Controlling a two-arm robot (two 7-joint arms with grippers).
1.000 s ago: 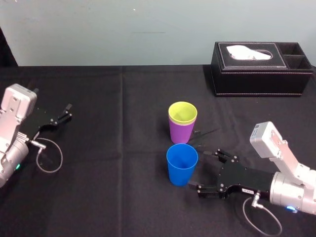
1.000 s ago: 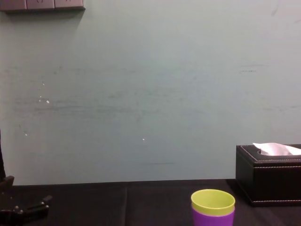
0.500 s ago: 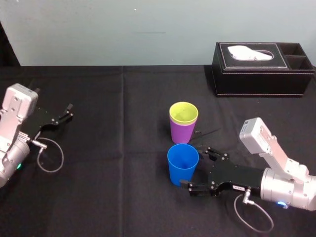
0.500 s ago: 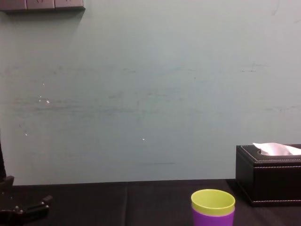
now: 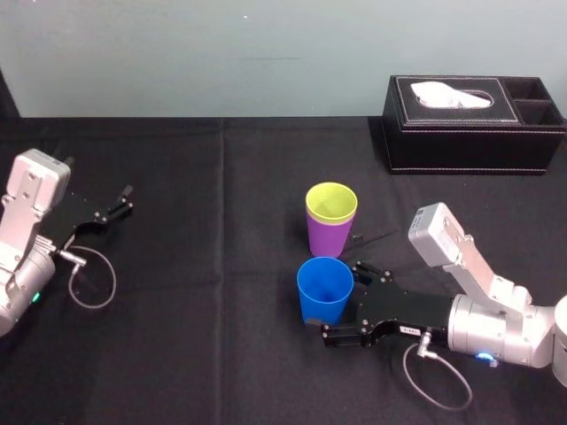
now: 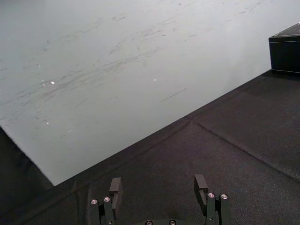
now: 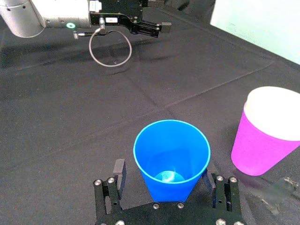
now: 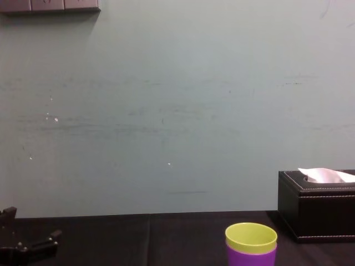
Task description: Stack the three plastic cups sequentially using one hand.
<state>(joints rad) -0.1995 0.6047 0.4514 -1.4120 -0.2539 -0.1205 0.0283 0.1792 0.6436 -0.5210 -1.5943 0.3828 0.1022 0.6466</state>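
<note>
Tapered blue cup between spread flat fingers of right claw; left claw spread, far left.

Right gripper, advanced leftward across the worktop from its position a second ago, when its fingertips lay just short of the blue cup, so that its spread fingers now flank the cup's lower wall on both sides.
</note>
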